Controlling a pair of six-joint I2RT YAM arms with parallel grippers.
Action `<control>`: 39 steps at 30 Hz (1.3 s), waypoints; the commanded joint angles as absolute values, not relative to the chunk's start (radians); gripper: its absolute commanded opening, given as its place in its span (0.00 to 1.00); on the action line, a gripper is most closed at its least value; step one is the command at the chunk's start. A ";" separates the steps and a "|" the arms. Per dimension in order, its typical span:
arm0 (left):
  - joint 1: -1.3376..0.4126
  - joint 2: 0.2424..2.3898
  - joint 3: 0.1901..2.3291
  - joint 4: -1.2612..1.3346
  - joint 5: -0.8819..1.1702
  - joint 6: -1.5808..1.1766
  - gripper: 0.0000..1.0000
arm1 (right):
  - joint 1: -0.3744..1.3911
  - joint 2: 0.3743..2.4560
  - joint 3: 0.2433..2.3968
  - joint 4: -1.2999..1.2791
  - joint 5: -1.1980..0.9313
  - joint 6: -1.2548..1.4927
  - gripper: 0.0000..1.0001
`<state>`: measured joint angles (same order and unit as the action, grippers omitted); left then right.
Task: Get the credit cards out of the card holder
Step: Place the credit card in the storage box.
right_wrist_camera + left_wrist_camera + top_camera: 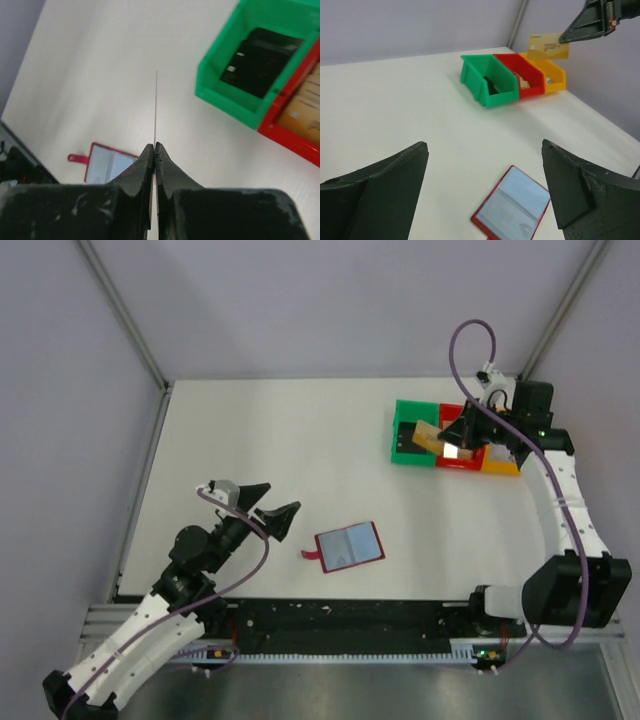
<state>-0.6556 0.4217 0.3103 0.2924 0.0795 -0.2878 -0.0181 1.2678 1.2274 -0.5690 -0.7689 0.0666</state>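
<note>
The card holder (pixel 349 545) lay flat on the white table (pixel 300 440), near the middle of the near edge. It had a red border and a little tab that stuck out on its left side. A pale blue-grey face showed inside the border. Nothing was touching it.

The left gripper (pixel 283 496) hung just to the left of the holder, near the same edge. Its two dark fingers were spread wide apart and held nothing. In the left wrist view, the holder (pixel 512 205) lay low between the two fingers.

Three small open bins sat side by side near the far right corner, well apart from the holder. The green bin (pixel 410 410) was on the left, the red bin (pixel 455 462) in the middle and the yellow bin (pixel 500 468) on the right. A dark card (pixel 257 60) lay in the green bin. Tan cards (pixel 305 100) lay in the red bin.

The right gripper (pixel 447 443) was up over these bins. Its fingers were pressed together on a tan card (pixel 548 46), which it held in the air above the bins. In the right wrist view, that card showed only as a thin line.
</note>
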 commanded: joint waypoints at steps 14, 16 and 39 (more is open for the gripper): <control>-0.653 0.472 0.388 -0.037 -0.006 -0.153 0.99 | -0.250 1.683 1.566 -0.732 -0.521 -0.196 0.00; -0.652 0.503 0.400 -0.032 0.030 -0.141 0.99 | -0.253 1.735 1.612 -0.759 -0.554 -0.228 0.00; -0.653 0.641 0.469 -0.011 0.112 -0.098 0.98 | -0.253 2.019 1.738 -0.893 -0.712 -0.410 0.00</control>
